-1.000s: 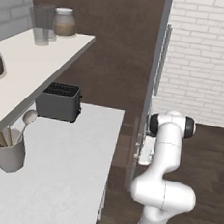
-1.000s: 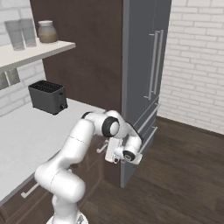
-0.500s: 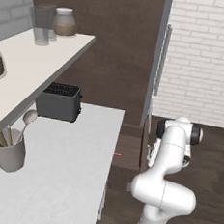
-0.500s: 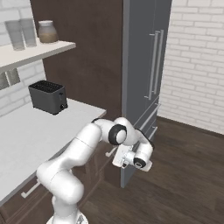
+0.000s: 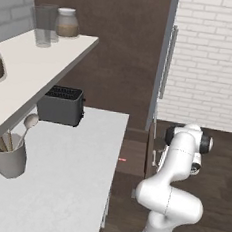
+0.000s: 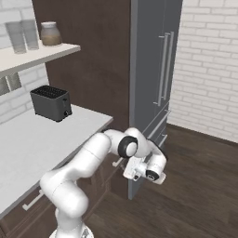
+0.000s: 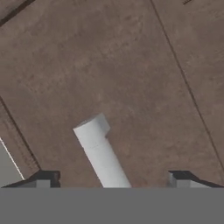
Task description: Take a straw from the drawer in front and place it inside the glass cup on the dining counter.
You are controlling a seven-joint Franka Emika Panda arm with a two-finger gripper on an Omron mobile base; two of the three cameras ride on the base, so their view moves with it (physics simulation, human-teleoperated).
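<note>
The two-finger gripper [image 7: 109, 179], fingers spread, straddles the pale cylindrical handle [image 7: 98, 151] of the dark brown wooden drawer [image 7: 109, 65]. The handle looks rigid and smooth. Judged best to grip it at mid-length.

You are looking at a home kitchen. A white bench [image 5: 72, 174] runs along the wall with a black toaster [image 5: 62, 105] standing on it and a grey pot of wooden spoons [image 5: 8, 155] near its front. Above it a white shelf [image 5: 37, 63] carries tall clear glasses [image 5: 45, 26] and a lidded jar [image 5: 67, 23]. Dark brown cabinet fronts [image 6: 100, 179] sit under the bench, a tall grey fridge [image 6: 151, 83] with long bar handles stands beside it, and you see white brick walls [image 6: 209, 65] over a dark wood floor [image 6: 195, 195].
</note>
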